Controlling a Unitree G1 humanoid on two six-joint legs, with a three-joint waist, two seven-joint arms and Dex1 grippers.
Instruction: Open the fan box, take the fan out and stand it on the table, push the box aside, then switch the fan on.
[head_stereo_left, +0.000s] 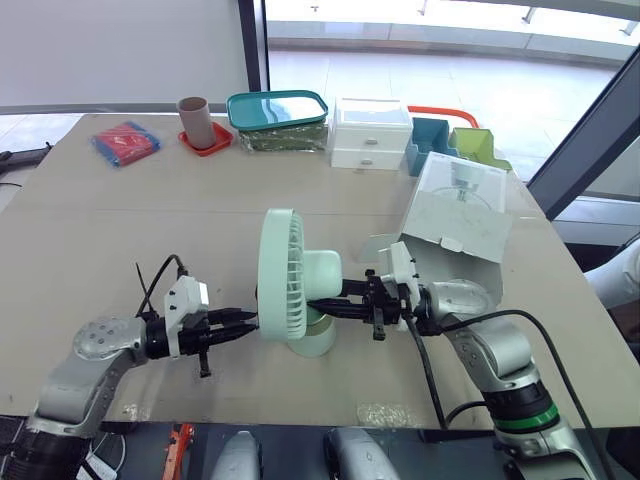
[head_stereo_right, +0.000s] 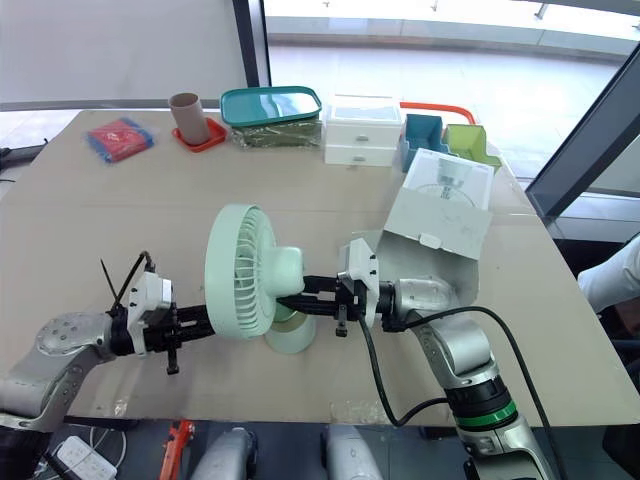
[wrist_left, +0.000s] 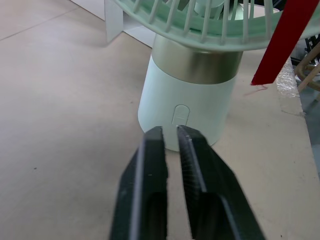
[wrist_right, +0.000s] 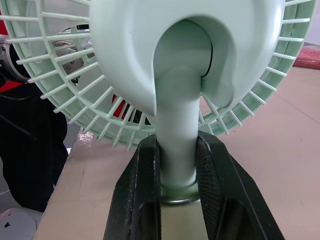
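Left wrist view tells you most of it: your left gripper (wrist_left: 170, 131) has its two black fingers pinched almost together with nothing between them, tips aimed at the small oval button (wrist_left: 180, 114) low on the front of the fan's base and just short of touching it.

The mint-green plastic desk fan (head_stereo_left: 290, 285) stands upright on the beige table (head_stereo_left: 120, 230), near the front edge, between your two arms. Your right gripper (wrist_right: 177, 142) comes in from behind and is clamped on the fan's neck, one finger on each side, just above the base. I'd guess that's there to steady it while you press.

So from how things lie, I'd call the early steps done. The white cardboard fan box (head_stereo_left: 455, 215) has its flap up and sits behind your right forearm, toward the table's right edge and apart from the fan, so pushing it aside looks done too.

What's left is the switch-on. I can't tell from the grille whether the blades are turning, but with the fingertips not yet on the button, I'd treat it as off. A straight push into that oval should finish the job.
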